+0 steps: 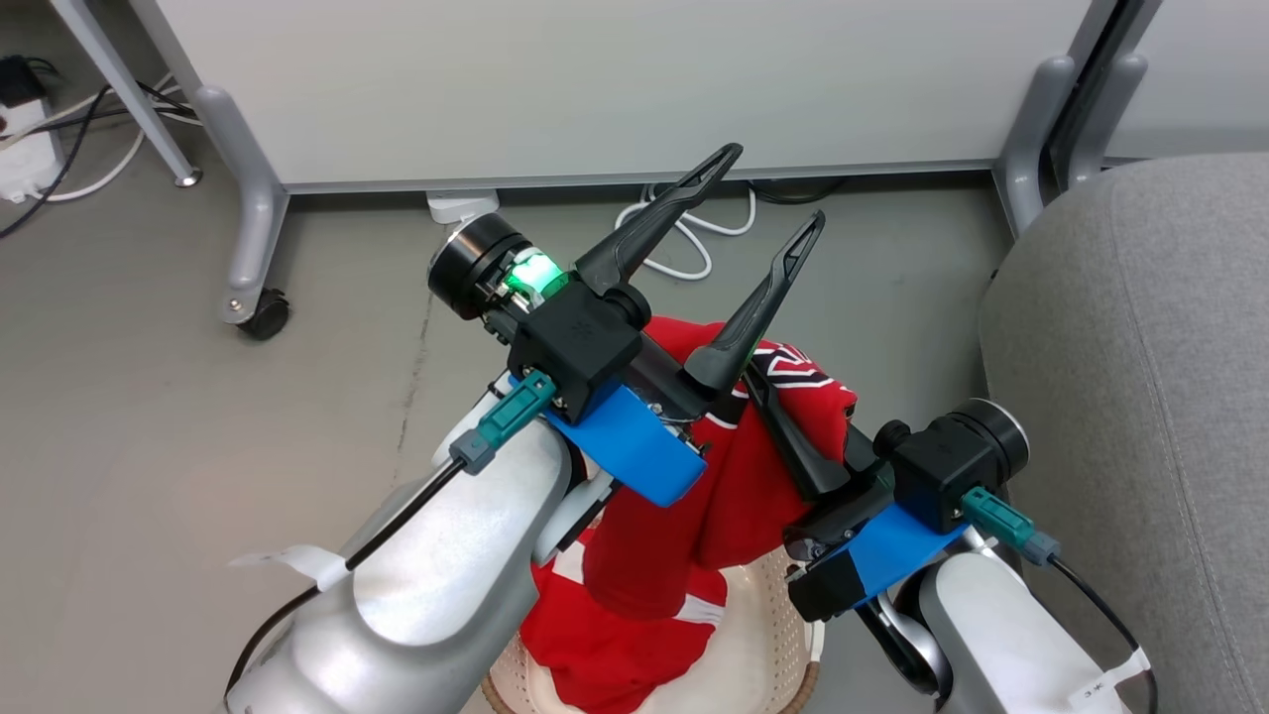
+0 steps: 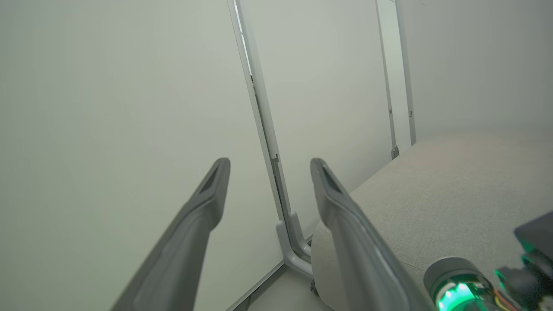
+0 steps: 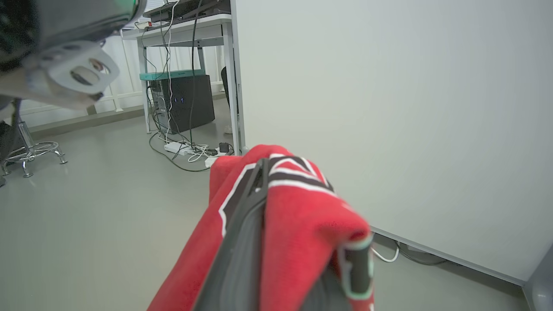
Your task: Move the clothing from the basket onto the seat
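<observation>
Grey floor (image 1: pixel 198 446); jersey (image 1: pixel 815 395) pinched in right gripper (image 1: pixel 765 393), over basket (image 1: pixel 768 650)

clothing (image 1: pixel 654 555): we saw soft, matt red cloth, faintly fuzzy.
basket (image 1: pixel 763 645): we saw smooth cream perforated plastic with a brown woven-look rim.
seat (image 1: pixel 1140 397): we noted matt grey fabric, finely textured.
forearm (image 1: pixel 446 575): we found silvery metal with a satin sheen.

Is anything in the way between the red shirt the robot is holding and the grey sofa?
Nothing visible is. The jersey hangs from the right arm's shut jaws above the basket, and the sofa is to the robot's right. Only bare floor lies between them.
</observation>
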Tool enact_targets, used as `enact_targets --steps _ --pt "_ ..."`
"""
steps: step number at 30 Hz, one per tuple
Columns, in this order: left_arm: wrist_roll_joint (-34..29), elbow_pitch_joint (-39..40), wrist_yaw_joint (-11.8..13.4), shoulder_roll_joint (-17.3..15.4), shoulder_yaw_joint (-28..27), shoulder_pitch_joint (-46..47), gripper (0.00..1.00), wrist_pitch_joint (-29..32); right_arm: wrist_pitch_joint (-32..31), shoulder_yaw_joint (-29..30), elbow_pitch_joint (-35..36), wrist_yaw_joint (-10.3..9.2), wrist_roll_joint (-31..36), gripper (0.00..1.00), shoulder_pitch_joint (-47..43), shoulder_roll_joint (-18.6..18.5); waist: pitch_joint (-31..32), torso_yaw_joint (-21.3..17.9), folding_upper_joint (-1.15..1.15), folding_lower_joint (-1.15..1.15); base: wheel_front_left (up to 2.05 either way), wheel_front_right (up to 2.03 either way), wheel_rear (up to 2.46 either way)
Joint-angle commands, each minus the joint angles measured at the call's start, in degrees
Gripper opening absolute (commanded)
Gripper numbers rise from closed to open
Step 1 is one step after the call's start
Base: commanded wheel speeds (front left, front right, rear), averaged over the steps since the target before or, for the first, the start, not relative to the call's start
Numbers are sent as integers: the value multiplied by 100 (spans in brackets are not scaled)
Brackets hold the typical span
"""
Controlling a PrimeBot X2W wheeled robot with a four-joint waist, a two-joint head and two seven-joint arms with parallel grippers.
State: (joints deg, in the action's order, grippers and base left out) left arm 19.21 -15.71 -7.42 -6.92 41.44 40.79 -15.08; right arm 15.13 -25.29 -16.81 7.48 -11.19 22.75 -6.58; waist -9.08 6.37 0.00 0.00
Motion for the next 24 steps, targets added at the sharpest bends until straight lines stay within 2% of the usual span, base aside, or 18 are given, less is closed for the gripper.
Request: enact_targets --steps 1,24 --pt "-17 -18 -9 -17 7 -58 100 -14 4 44 44 3 -16 0 6 26 -58 -60 0 0 0 0 0" --pt "-51 -155 -9 -166 297 -10 100 -14 4 997 267 3 192 0 -165 161 -438 -1079 0 0 0 0 0"
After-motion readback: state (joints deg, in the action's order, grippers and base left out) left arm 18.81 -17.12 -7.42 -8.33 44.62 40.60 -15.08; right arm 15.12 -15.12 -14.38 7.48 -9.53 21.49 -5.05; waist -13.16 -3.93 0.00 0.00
